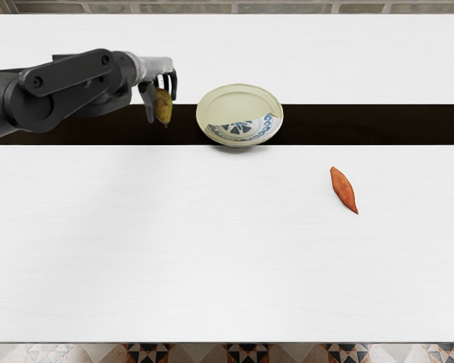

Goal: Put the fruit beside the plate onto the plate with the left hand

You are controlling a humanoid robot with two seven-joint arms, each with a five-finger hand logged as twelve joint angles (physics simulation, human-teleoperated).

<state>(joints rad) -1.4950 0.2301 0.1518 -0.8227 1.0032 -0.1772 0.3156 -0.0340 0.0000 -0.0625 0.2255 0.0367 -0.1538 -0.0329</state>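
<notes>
**Inspector:** Operator, starting at your left edge. Your left arm (53, 91) comes in dark and bulky and reaches over the dark gap (378, 125) between the far tabletop (325, 53) and the near tabletop (174, 249). Both tabletops are white.

**Operator:** And the hand?

**Inspector:** Your left hand (155, 76) is at the arm's end. Its fingers (172, 85) are curled downward and closed round the fruit (163, 106). The fruit is yellow-brown and pear-like in shape. It hangs below the fingers with its narrow end down, over the gap. I cannot tell whether it touches anything beneath it.

**Operator:** Where does that put it against the plate?

**Inspector:** It is just left of the plate, near but apart, so beside it and not on it. The plate (212, 102) is cream with a blue pattern on the nearer part of its inside. It appears tilted and bridges the gap, with its near edge at the near tabletop.

**Operator:** Further right?

**Inspector:** A sweet potato (344, 189), orange-red and tapered at both ends, lies flat on the near tabletop. It is well apart from the plate, to the plate's right and nearer the camera. Patterned floor tiles (242, 353) show along the bottom edge.
</notes>
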